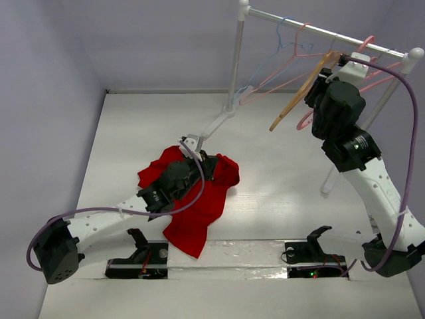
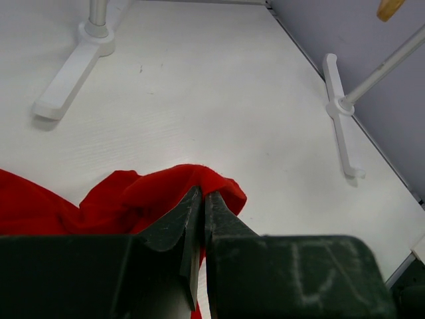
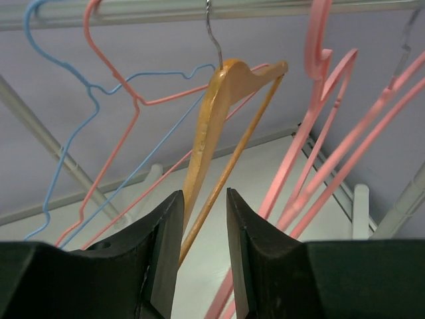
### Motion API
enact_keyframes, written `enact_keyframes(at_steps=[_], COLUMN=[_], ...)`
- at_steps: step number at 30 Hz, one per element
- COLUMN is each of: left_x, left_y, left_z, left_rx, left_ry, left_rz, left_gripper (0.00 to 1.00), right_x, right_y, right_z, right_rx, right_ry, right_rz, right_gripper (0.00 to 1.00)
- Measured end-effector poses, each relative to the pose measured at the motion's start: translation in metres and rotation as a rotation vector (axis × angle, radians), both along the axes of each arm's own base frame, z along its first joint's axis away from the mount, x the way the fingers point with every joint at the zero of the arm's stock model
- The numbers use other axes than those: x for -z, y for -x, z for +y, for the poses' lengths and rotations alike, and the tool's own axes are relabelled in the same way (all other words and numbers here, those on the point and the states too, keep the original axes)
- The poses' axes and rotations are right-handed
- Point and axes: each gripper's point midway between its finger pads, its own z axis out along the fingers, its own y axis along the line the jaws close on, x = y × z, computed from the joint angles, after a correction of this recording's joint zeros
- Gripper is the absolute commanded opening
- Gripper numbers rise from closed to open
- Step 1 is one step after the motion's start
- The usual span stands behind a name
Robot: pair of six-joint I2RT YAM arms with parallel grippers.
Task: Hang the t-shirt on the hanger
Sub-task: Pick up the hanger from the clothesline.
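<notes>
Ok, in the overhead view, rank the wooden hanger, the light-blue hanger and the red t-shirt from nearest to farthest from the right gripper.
1. The wooden hanger: right at the right gripper, up by the rail.
2. The light-blue hanger: farther left along the rail.
3. The red t-shirt: farthest, down on the table, left of centre.

Your t-shirt (image 1: 192, 222) is plain bright red with short sleeves. It lies crumpled in a loose heap on the counter (image 1: 292, 193), left of the middle. One part trails toward the near edge, and one fold is bunched up into a raised ridge. Your hanger (image 3: 317, 40) is light brown wood with a curved hook. It hangs slanted from the rail (image 1: 319, 30) among others, well apart from the t-shirt.
</notes>
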Motion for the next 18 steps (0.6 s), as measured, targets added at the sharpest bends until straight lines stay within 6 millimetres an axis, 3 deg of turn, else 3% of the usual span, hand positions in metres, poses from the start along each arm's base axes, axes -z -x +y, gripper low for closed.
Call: enact_keyframes(at_steps=[8,18], left_x=[-0.008,-0.007], left_y=[0.004,0.007], left_z=[0.0,0.0], left_rx=[0.017,0.029], left_ry=[0.02,0.024], left_rz=[-0.013,-0.012], left_gripper=[0.0,0.0], right_x=[0.022,0.031], right_y=[-0.018,-0.01], right_z=[-0.01,-0.021], right_rx=[0.02,0.026], right_ry=[0.002,-0.036], right_rz=[0.081,0.101], right_gripper=[0.35,0.35])
